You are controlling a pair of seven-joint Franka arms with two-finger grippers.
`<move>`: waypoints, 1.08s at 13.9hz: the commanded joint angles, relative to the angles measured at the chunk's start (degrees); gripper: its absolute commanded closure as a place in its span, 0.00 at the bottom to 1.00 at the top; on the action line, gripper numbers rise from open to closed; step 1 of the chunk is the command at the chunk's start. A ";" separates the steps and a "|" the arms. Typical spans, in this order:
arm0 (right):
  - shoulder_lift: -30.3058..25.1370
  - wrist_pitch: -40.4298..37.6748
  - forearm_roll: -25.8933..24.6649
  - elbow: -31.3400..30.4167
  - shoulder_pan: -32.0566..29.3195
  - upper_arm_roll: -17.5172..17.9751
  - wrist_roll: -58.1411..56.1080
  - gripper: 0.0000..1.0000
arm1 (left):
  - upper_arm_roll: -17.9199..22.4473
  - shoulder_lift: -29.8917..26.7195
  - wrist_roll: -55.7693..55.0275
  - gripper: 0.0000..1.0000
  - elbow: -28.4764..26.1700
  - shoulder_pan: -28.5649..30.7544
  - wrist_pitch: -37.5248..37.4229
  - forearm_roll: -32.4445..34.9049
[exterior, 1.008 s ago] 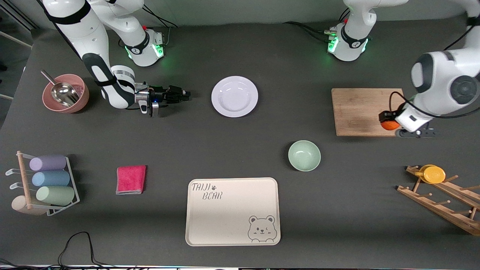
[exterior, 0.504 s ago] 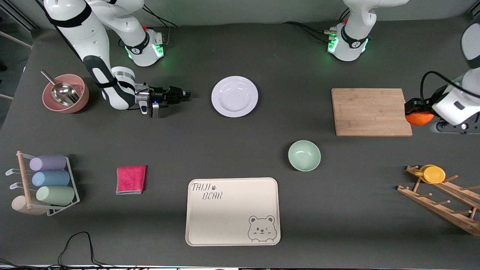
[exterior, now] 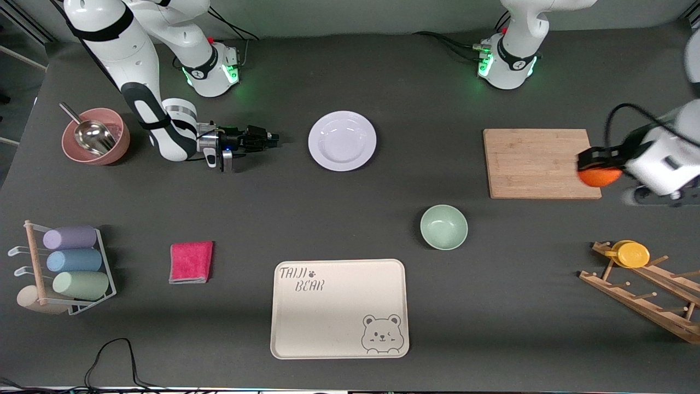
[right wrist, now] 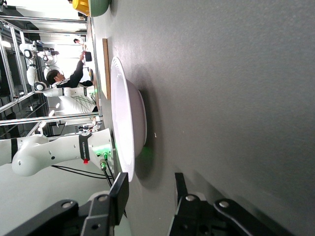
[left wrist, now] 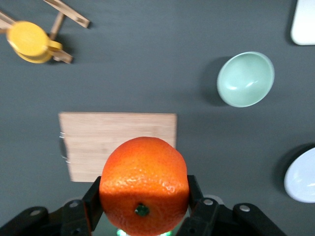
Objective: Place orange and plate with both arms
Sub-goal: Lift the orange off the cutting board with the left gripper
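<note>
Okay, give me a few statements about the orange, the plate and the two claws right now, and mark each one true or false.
1. The left claw is shut on the orange. True.
2. The orange hangs over the green bowl. False: it is over the edge of the cutting board.
3. The right claw holds the plate. False: it is open, low beside the plate, apart from it.
4. The bear tray has nothing on it. True.
</note>
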 commanded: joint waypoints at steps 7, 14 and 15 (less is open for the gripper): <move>2.15 -1.21 1.21 0.77 -0.20 -0.20 -2.43 0.55 | -14.48 13.95 -33.32 1.00 15.64 -6.17 2.93 0.51; 2.94 -1.29 1.21 1.39 -0.20 -0.20 -3.13 0.55 | -14.48 15.97 -40.00 1.00 4.85 -12.50 16.00 5.25; 2.94 -1.29 1.21 1.39 -0.20 -0.20 -3.13 0.55 | -14.48 15.88 -40.96 1.00 1.43 -12.94 19.60 5.08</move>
